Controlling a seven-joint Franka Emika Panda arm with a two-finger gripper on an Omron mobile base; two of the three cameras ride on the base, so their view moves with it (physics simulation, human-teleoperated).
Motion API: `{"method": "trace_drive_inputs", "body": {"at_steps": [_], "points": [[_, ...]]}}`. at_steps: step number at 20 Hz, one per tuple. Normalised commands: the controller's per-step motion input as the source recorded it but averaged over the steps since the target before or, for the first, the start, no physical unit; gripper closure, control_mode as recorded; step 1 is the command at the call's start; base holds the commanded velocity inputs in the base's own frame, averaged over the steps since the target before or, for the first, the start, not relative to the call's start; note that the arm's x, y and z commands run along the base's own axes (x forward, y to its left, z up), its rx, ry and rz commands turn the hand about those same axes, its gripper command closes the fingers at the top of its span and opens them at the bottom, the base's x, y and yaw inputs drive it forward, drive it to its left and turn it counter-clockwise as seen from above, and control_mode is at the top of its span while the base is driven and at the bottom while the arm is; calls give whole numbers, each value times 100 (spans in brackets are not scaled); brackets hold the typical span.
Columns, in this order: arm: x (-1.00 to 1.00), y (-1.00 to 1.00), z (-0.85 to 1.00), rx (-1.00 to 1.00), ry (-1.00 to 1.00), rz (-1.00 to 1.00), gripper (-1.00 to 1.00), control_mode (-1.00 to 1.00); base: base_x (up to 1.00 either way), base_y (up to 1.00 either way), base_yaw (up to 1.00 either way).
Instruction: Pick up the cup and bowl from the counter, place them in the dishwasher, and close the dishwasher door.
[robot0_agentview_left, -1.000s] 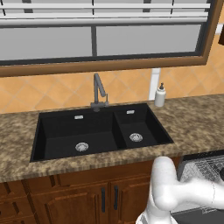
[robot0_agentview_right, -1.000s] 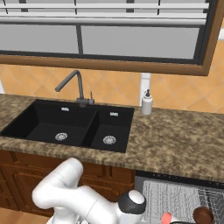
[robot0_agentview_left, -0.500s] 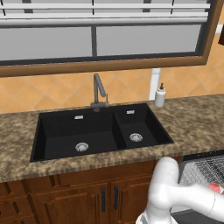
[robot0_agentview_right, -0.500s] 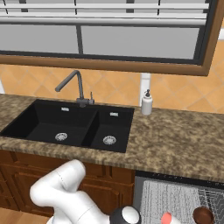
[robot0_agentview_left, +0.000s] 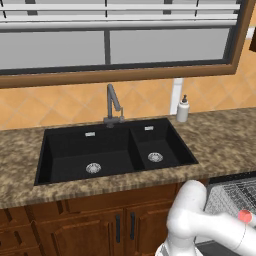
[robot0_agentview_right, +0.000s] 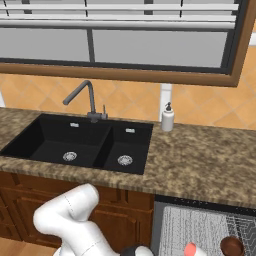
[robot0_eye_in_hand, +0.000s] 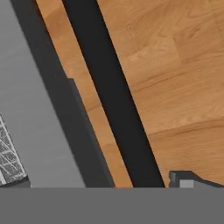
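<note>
The dishwasher (robot0_agentview_right: 200, 230) sits under the brown speckled counter (robot0_agentview_right: 200, 160), to the right of the black double sink (robot0_agentview_right: 85, 142). Its pale wire rack (robot0_agentview_right: 210, 232) is exposed and holds a dark brown bowl (robot0_agentview_right: 232, 246). Beside the rack, the grey dishwasher door (robot0_eye_in_hand: 33, 113) with its dark bar handle (robot0_eye_in_hand: 111, 94) lies over the wooden floor (robot0_eye_in_hand: 175, 78). The gripper (robot0_eye_in_hand: 192, 180) is released, holding nothing.

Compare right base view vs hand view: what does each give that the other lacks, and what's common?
Right base view: the counter, black double sink, faucet, soap bottle and a brown bowl sitting in the dishwasher.
Hand view: the wooden floor, the dishwasher door's dark bar handle and its grey panel up close.
Shared: the pale wire rack, which in the hand view is just a corner at the lower left.
</note>
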Motion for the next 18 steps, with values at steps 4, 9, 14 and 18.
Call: {"method": "trace_drive_inputs", "body": {"at_steps": [4,9,14,18], "points": [[87,0,-40,73,-38,-6,-100,-100,0,0,0],[100,17,11,43,-58,-14,-100,-100,0,0,0],[100,42,17,28,-75,-12,-100,-100,0,0,0],[100,38,5,29,-90,-13,-100,-100,0,0,0]]}}
